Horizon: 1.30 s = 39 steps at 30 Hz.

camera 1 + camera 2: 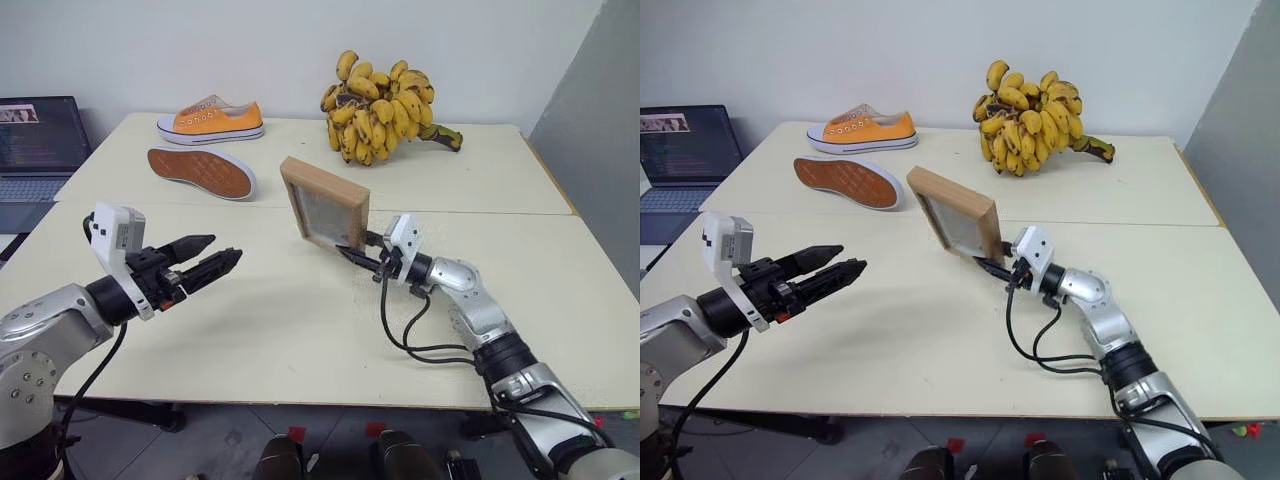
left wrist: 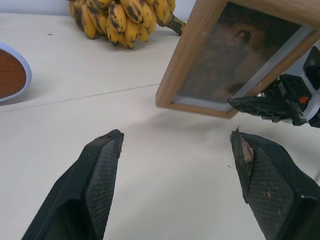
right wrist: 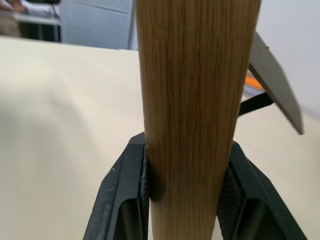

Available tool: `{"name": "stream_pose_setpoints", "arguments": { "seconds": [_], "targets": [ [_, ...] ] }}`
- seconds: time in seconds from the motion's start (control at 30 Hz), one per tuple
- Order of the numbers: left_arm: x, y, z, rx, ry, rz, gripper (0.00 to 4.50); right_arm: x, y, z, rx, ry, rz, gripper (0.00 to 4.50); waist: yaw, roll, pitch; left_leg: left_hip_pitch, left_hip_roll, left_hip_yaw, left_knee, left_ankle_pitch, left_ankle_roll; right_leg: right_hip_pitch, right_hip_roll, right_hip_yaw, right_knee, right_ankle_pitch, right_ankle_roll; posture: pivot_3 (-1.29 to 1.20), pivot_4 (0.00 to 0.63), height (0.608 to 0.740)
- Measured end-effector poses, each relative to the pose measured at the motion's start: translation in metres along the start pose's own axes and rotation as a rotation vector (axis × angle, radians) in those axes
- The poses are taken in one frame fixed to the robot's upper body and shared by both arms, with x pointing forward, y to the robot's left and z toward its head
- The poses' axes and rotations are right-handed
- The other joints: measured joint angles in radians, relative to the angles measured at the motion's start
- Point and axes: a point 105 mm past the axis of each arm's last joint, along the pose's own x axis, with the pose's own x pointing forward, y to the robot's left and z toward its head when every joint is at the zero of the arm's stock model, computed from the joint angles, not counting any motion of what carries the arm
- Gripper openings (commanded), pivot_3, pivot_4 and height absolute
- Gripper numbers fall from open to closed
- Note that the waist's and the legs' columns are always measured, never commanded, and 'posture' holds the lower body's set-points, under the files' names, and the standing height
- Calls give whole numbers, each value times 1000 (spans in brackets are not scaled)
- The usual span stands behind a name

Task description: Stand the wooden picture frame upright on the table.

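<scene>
Right wrist view: right gripper (image 3: 187, 192) fingers pinch the wooden picture frame (image 1: 324, 203) edge, tilted above the table (image 1: 280, 330); left gripper (image 1: 205, 257) spread, apart; released crooked, it may topple.

Left tool (image 1: 212, 257) level, fingers spread wide, right tool (image 1: 352, 254) level, fingers clamped

Both arms are clad in silver-grey metal shells joined by black segments. A white, boxy camera module is mounted at each wrist. The left hand (image 1: 205, 262) and right hand (image 1: 352, 256) each end in two black fingers with textured pads (image 2: 102, 182). Black cables are looped beside the right forearm.
</scene>
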Motion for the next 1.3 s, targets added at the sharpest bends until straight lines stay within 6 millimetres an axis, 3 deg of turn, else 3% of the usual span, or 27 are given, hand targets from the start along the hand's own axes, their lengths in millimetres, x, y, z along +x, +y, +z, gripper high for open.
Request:
{"name": "stream_pose_setpoints", "arguments": {
  "seconds": [0.1,0.2,0.37,0.53,0.77,1.0,1.3],
  "targets": [
    [0,0,3,8,-3,8,3657,2,8,3,197,-5,19,1382,1,0,0,0,0,0,0,0,0,0,0,0,0,0,0,0,150,740],
    [0,1,6,12,-10,16,3657,0,16,6,269,-5,44,1382,2,0,0,0,0,0,0,0,0,0,0,-1,-1,0,0,0,150,740],
    [-1,0,11,27,-4,10,3657,-9,31,-16,406,65,75,1382,3,0,0,0,0,0,-1,0,0,0,0,-1,-1,-1,-1,0,150,740],
    [-4,1,10,44,24,9,3657,-12,35,-31,454,92,64,1382,0,0,0,0,0,0,-2,0,0,-1,1,0,-1,-1,-1,0,150,740],
    [-6,0,8,52,46,-6,3657,-11,35,-34,429,94,62,1382,-1,0,0,0,1,0,-3,0,0,-1,1,-1,-2,-1,-1,0,150,740],
    [5,0,8,46,30,17,3682,-12,35,-42,405,124,46,3065,0,0,0,0,1,0,-3,0,0,-1,1,-1,-3,-1,-1,0,150,740],
    [25,-2,0,56,21,34,3682,-23,27,-51,325,193,31,3065,2,0,0,0,1,0,-4,0,0,0,1,-1,-5,-1,-1,0,150,740]
  ]
}}
